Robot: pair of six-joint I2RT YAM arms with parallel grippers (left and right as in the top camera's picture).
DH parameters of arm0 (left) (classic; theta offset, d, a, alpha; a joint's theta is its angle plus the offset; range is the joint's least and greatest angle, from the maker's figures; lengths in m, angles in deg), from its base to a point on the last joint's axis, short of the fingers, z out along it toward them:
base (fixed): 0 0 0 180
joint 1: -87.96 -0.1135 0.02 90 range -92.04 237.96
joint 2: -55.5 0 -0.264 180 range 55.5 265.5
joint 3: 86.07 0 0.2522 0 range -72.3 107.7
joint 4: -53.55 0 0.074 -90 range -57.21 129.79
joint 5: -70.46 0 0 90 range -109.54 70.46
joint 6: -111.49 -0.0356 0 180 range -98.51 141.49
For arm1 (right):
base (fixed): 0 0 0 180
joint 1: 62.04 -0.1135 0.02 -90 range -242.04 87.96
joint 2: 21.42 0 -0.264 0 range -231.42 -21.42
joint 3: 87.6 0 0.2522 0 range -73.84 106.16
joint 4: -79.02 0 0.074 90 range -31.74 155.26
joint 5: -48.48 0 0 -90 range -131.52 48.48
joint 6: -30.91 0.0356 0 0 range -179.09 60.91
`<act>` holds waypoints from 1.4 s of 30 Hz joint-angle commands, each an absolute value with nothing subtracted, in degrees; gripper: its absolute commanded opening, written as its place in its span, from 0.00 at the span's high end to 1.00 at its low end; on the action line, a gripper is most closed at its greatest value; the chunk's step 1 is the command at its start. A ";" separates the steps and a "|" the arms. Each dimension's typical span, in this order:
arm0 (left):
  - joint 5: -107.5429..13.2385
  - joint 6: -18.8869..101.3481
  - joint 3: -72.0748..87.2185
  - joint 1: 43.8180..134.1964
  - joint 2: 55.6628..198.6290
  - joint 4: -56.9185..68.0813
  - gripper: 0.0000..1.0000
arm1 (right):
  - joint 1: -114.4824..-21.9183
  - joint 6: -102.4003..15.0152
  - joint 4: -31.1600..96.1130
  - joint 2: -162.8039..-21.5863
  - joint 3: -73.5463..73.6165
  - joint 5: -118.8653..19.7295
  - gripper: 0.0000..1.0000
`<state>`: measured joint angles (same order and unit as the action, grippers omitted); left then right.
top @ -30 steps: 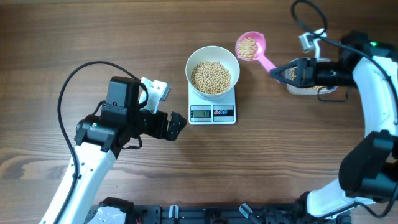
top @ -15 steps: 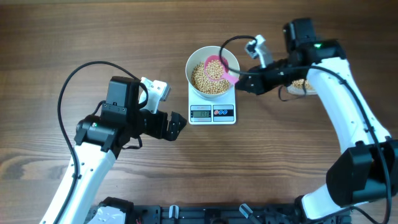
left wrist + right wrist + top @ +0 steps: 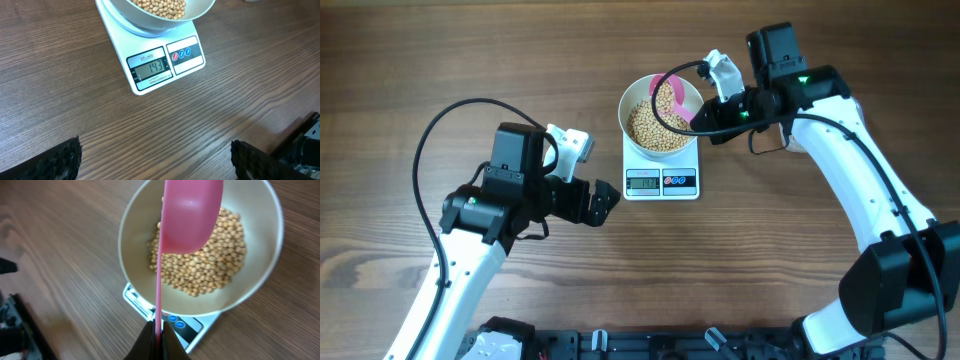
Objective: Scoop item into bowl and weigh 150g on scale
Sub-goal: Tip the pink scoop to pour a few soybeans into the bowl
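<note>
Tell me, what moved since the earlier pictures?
The right tool, shut on the small pink plastic scoop, swung left from the far right and tipped the scoop, earlier full of beans, over the round white bowl of tan beans. The bowl, the white square scale under it and the open left tool stayed put.

surface: brown wood-grain table (image 3: 800,300) | light: even, soft | walls/floor: unseen
</note>
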<state>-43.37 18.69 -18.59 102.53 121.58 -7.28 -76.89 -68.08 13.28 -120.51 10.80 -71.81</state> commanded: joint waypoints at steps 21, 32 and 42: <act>-43.24 17.42 -18.61 102.20 121.85 -7.17 0.00 | -78.70 -67.78 14.74 -118.70 10.69 -64.49 0.96; -43.24 17.42 -18.61 102.20 121.85 -7.17 0.00 | -78.70 -67.89 14.89 -118.70 10.69 -64.51 0.96; -43.24 17.40 -18.61 102.20 121.85 -7.17 0.00 | -78.68 -66.38 15.13 -118.70 10.69 -68.16 0.96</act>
